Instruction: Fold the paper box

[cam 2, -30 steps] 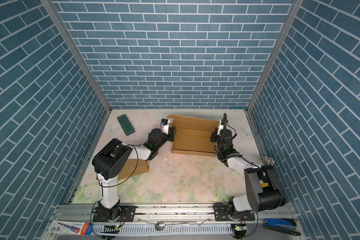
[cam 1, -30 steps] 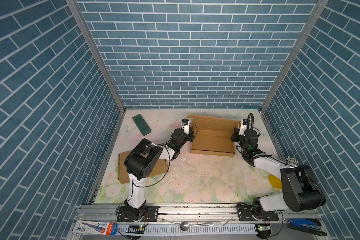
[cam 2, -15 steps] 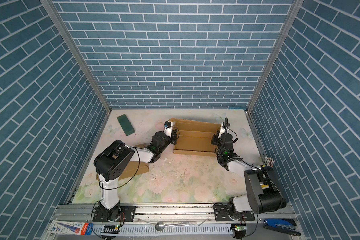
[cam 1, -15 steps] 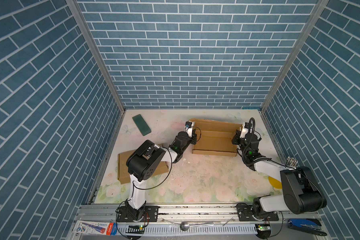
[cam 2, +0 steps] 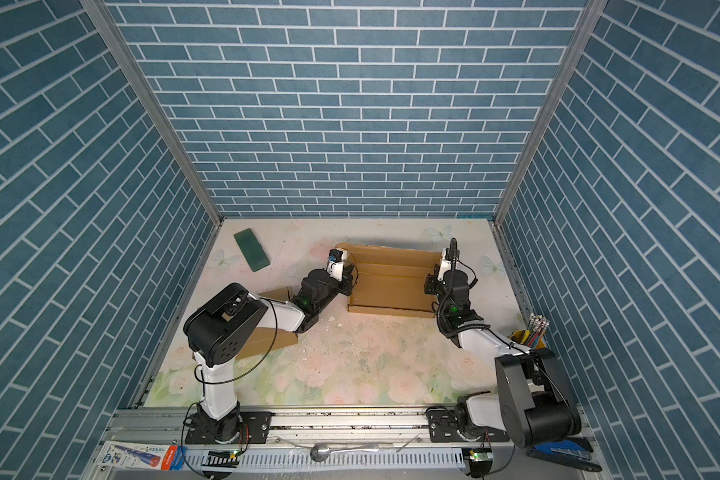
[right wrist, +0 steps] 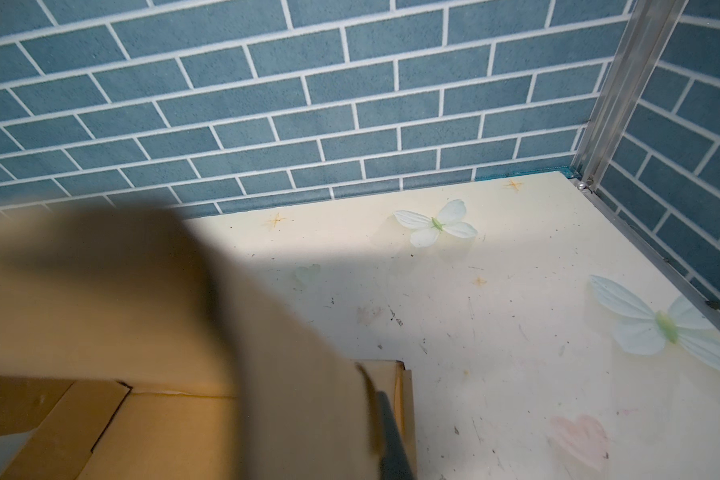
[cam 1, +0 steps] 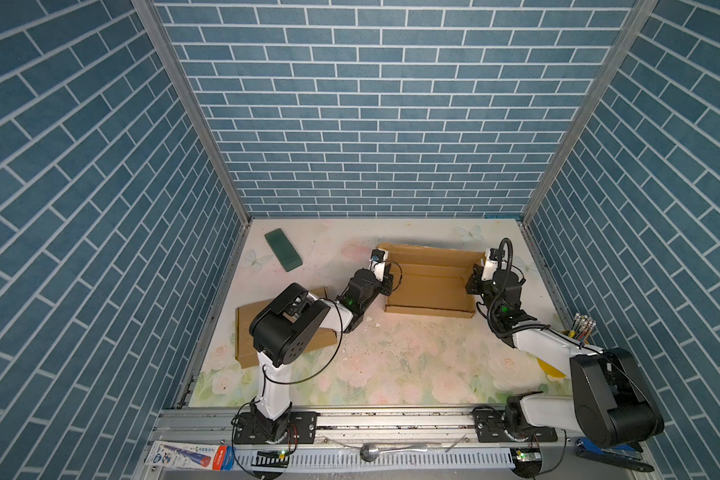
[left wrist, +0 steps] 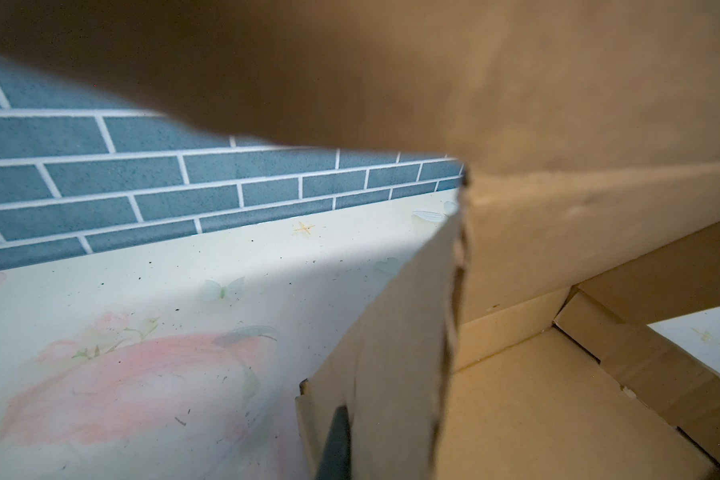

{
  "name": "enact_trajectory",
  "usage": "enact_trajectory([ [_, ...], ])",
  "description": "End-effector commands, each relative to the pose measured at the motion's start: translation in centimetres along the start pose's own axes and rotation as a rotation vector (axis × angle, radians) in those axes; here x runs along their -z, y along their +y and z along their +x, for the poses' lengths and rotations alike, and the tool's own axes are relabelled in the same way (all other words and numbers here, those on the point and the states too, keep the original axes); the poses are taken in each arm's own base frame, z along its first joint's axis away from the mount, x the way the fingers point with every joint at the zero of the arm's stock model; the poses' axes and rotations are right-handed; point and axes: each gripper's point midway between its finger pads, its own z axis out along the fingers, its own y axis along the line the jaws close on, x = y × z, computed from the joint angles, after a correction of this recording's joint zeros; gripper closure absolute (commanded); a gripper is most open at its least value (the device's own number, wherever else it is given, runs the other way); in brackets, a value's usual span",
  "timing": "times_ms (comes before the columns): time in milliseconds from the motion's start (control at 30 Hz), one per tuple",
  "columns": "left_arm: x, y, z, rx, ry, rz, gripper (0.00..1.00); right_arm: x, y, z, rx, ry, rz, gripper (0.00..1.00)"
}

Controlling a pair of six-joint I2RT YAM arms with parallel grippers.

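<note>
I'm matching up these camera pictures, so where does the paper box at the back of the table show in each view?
Top view: paper box, back half of the table, right of centre.
Top view: paper box, same spot, nearer centre.
Left wrist view: paper box close up, filling over half the picture.
Right wrist view: paper box close up, partly blurred.
Shared landmark: blue brick back wall.

You have two cardboard boxes, the open box (cam 1: pixel 431 291) and the flat box (cam 1: pixel 244 351), one green block (cam 1: pixel 283 250), one pen cup (cam 2: pixel 520 337) and one spoon (cam 1: pixel 391 450).
</note>
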Motion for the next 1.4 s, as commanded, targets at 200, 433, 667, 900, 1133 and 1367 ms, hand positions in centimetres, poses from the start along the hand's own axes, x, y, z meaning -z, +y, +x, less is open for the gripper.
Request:
enact_trajectory([
  [200,1.2,-6.9,10.1,-0.003,0.352,0.219,0.99,0.5,3.2,6.7,-0.018,0.227,-0.169,1.0],
  [433,2.3,-6.7,12.5,-0.017,0.425,0.213,0.98,0.9,3.3,7.4,-0.05,0.236,-0.177,1.0],
  [667,3.1,-5.7,11.8,-0.091,0.42,0.171,0.98,2.1,2.8,7.6,0.005,0.268,-0.168,1.0],
  [900,3.9,-3.3,10.9,-0.141,0.386,0.053,0.98,4.3,1.8,4.5,-0.023,0.295,-0.214,0.78],
  [1133,4.1,-1.6,10.3,-0.17,0.358,-0.033,0.98,8.5,5.1,0.7,0.02,0.317,-0.404,0.37],
  [1367,4.1,-0.7,10.6,-0.188,0.336,-0.067,0.98,12.1,6.3,-2.1,0.197,0.394,-0.475,0.28],
])
